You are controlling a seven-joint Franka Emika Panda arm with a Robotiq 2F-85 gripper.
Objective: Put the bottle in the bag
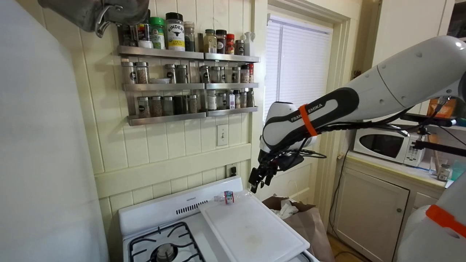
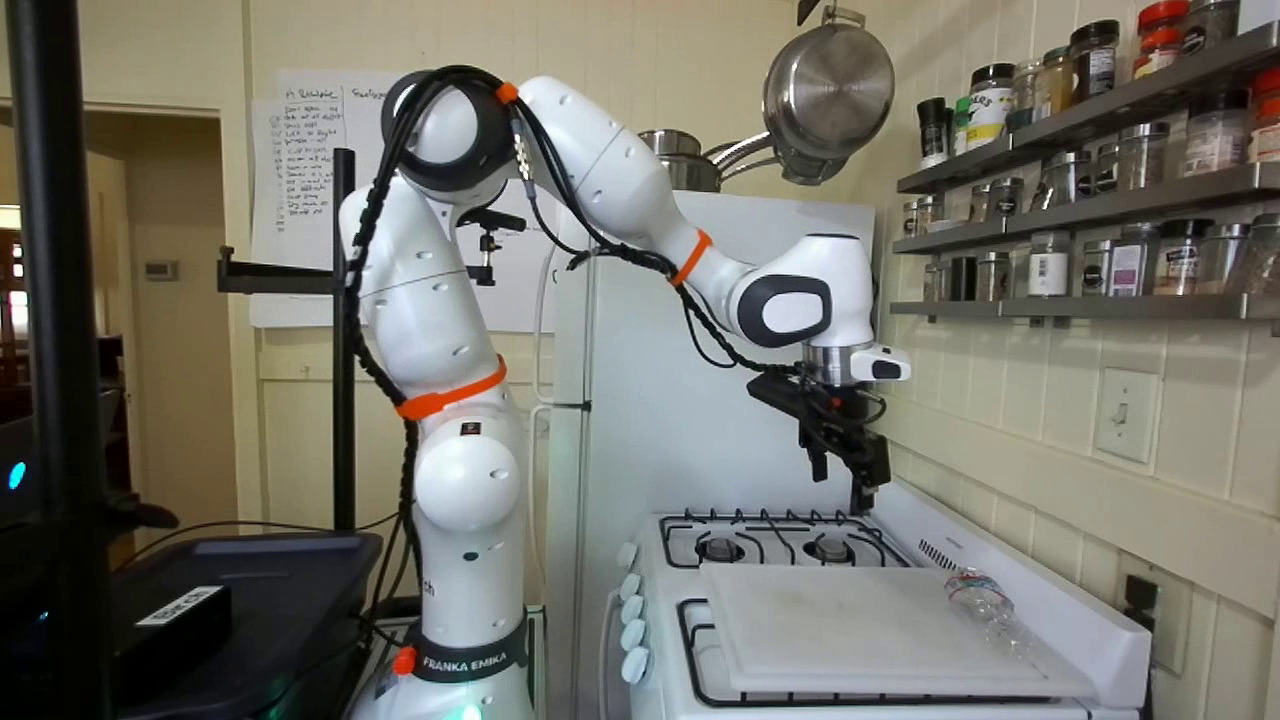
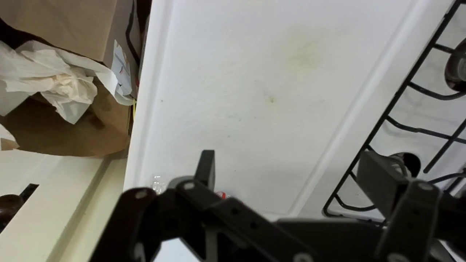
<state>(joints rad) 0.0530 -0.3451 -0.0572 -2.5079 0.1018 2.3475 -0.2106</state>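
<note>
A clear plastic bottle with a red and blue label lies on its side at the back edge of the white cutting board (image 1: 255, 233). The bottle shows in both exterior views (image 1: 229, 197) (image 2: 985, 603). In the wrist view only bits of the bottle (image 3: 158, 184) show, mostly hidden behind a finger. A brown paper bag (image 1: 309, 225) with crumpled white paper in its open top stands beside the stove. The bag also shows at the left of the wrist view (image 3: 98, 140). My gripper (image 1: 260, 185) (image 2: 841, 490) (image 3: 293, 167) is open and empty, pointing down above the board, apart from the bottle.
The board rests on the stove (image 1: 207, 233), partly over its black grates (image 2: 700, 640). The stove's raised back panel (image 1: 178, 200) runs behind the bottle. Metal spice shelves (image 1: 164, 86) hang on the wall above. A fridge (image 2: 720, 380) stands beyond the stove.
</note>
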